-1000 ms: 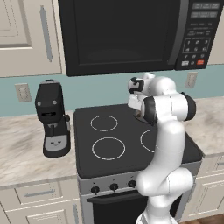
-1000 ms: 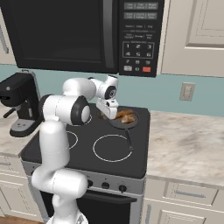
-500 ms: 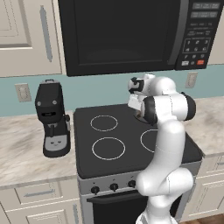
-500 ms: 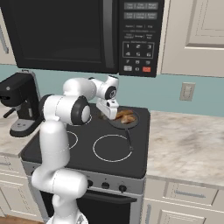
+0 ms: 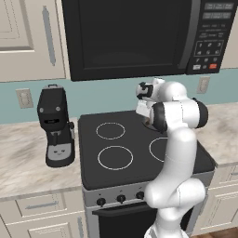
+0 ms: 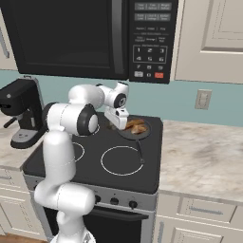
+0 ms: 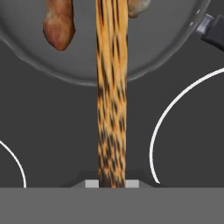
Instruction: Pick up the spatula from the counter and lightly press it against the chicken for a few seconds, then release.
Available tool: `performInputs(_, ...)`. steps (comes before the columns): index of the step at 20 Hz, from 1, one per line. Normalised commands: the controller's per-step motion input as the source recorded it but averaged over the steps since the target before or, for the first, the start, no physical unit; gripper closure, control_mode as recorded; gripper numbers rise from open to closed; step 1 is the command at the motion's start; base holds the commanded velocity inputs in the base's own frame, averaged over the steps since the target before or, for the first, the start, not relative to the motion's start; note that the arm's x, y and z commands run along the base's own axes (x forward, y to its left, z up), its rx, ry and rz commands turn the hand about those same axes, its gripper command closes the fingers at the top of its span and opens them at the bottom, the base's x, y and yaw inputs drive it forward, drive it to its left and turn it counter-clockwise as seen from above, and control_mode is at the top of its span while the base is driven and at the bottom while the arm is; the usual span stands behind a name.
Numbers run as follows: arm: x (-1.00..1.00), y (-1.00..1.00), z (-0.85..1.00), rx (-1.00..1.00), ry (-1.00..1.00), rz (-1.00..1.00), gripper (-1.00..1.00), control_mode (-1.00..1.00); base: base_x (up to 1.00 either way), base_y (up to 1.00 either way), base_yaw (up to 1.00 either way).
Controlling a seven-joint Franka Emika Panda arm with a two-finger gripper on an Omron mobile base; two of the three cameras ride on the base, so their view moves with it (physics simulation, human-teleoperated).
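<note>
Tool (image 6: pixel 118 124) clamped on spatula (image 7: pixel 111 109), its long axis running straight ahead over the pan (image 7: pixel 166 43) on the stove (image 7: pixel 52 131); chicken (image 7: pixel 59 24) lies under the spatula's far end, showing on both sides of it.

A kitchen: stove (image 5: pixel 93 145), microwave (image 5: pixel 125 37) above, coffee machine (image 5: pixel 56 125), cabinets (image 5: pixel 28 37).

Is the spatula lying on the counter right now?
No, the spatula rises from between the tips of the gripper and reaches out over the pan on the stove.
</note>
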Motion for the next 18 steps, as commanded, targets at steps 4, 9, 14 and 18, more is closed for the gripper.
performInputs(4, 0.00, 0.00, 0.00, 0.00, 0.00, 0.00, 1.00, -1.00, 0.00, 0.00, 0.00)
performInputs(9, 0.00, 0.00, 0.00, 0.00, 0.00, 0.00, 1.00, -1.00, 0.00, 0.00, 0.00)
performInputs(14, 0.00, 0.00, 0.00, 0.00, 0.00, 0.00, 1.00, -1.00, 0.00, 0.00, 0.00)
performInputs(18, -0.03, -0.02, -0.02, 0.01, -0.01, 0.00, 1.00, -1.00, 0.00, 0.00, 0.00)
